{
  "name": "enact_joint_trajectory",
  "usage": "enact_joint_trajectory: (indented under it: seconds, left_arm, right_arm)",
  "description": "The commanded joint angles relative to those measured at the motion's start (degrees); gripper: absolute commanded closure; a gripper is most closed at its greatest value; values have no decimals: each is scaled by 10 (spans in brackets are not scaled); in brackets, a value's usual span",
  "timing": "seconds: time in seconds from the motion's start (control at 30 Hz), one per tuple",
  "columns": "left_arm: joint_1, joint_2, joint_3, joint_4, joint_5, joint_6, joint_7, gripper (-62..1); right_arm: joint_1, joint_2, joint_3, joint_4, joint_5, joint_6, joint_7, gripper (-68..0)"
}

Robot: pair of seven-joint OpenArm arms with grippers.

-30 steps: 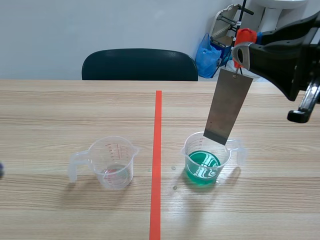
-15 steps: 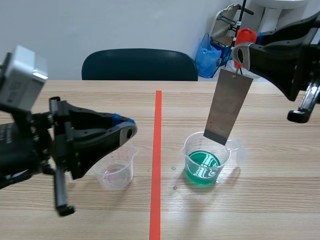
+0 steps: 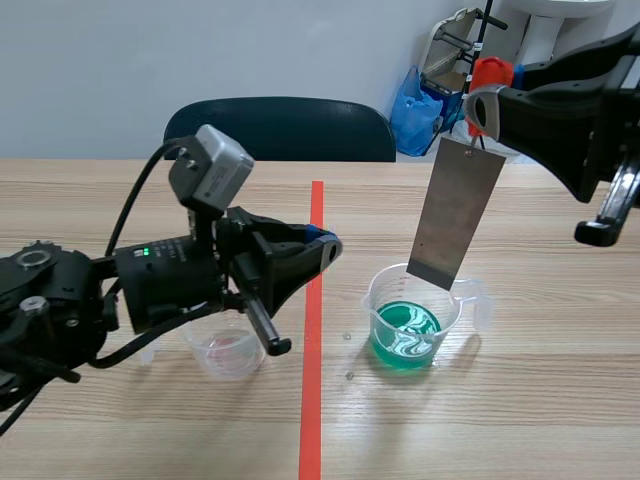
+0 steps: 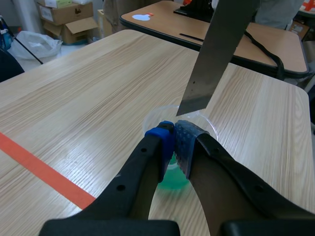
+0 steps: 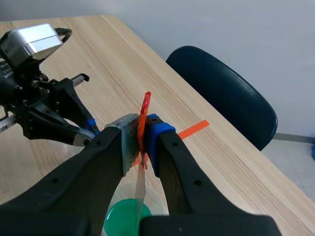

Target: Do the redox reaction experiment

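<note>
A clear beaker of green liquid [image 3: 405, 328] stands right of the tape line. Just above it hangs a grey metal sheet [image 3: 456, 213] from an orange-red clip [image 3: 489, 74]. My right gripper [image 3: 480, 108] is shut on that clip, as the right wrist view shows: clip [image 5: 144, 114], sheet [image 5: 140, 194], green beaker [image 5: 120, 220]. A second clear beaker [image 3: 232, 348] with a little pinkish liquid sits left of the line, partly hidden by my left arm. My left gripper [image 3: 326, 246] is shut on nothing, above the tape line. Its fingertips [image 4: 173, 140] point at the green beaker [image 4: 170, 178] and the sheet [image 4: 216, 54].
An orange-red tape line [image 3: 314, 340] runs down the table's middle. A dark chair [image 3: 280, 130] stands behind the far edge, with a blue bag [image 3: 413, 112] and a stand beyond. The left wrist view shows another table [image 4: 231, 29] and cardboard boxes [image 4: 69, 19] past the table's end.
My left arm has come in from the left and swung right and slightly down, over the pinkish beaker toward the tape line. The right arm and the hanging sheet have stayed still.
</note>
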Motion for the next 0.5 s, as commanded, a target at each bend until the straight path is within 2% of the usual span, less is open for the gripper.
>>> enact_joint_trajectory:
  seconds: [0.0,0.27,0.47]
  left_arm:
    - [-9,12,6,13,-5,-2,-3,-19]
    - [-17,60,16,11,0,-1,16,-19]
    - [-17,66,16,11,2,7,14,-19]
  right_arm:
    - [7,2,4,8,4,0,7,-6]
    - [7,2,4,8,4,0,7,-7]
    - [7,2,4,8,4,0,6,-7]
